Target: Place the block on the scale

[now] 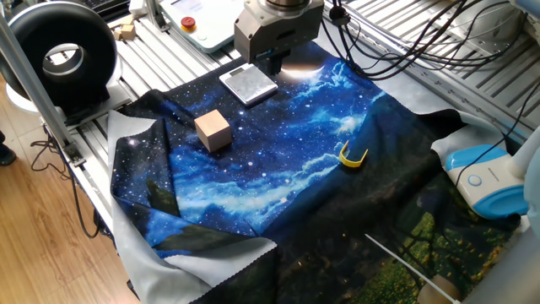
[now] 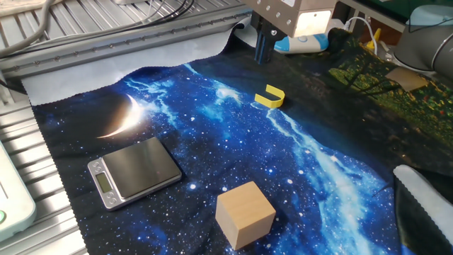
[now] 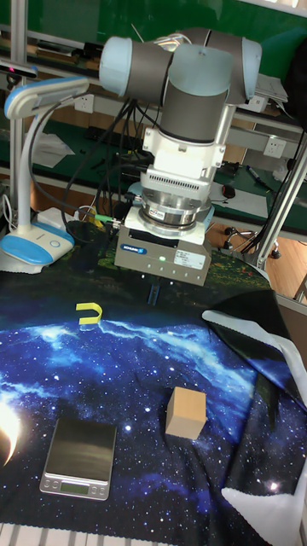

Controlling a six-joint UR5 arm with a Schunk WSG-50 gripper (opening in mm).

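- Currently the block (image 1: 213,130) sits on the blue starry cloth (image 1: 278,169) that covers the counter, resting flat with nothing touching it.
- From the other fixed view the block (image 2: 245,214) lies near the front edge of the picture, with the scale (image 2: 134,171) beside it but apart, a strip of cloth between them.
- In the tall fixed view the block (image 3: 186,413) stands to the right of the scale (image 3: 78,456), both low in the picture.
- The scale (image 1: 248,83) lies flat on the cloth with its grey plate bare.
- The tool (image 3: 154,295) hangs above the cloth, clear of both block and scale; it carries nothing.
- Its dark fingers (image 2: 263,47) show close together as 1 narrow dark shape, so the tool looks narrow, though the gap itself is too small to make out.
- In one fixed view the tool's grey body (image 1: 277,29) hangs just behind the scale and hides most of the fingers.
- A small yellow curved piece (image 2: 270,96) lies on the cloth well apart from the block, nearer the tool.
- A blue and white lamp base (image 1: 483,181) stands at the cloth's edge.
- A white panel with a red button (image 1: 199,19) lies on the bare metal counter (image 1: 160,55) beyond the scale.
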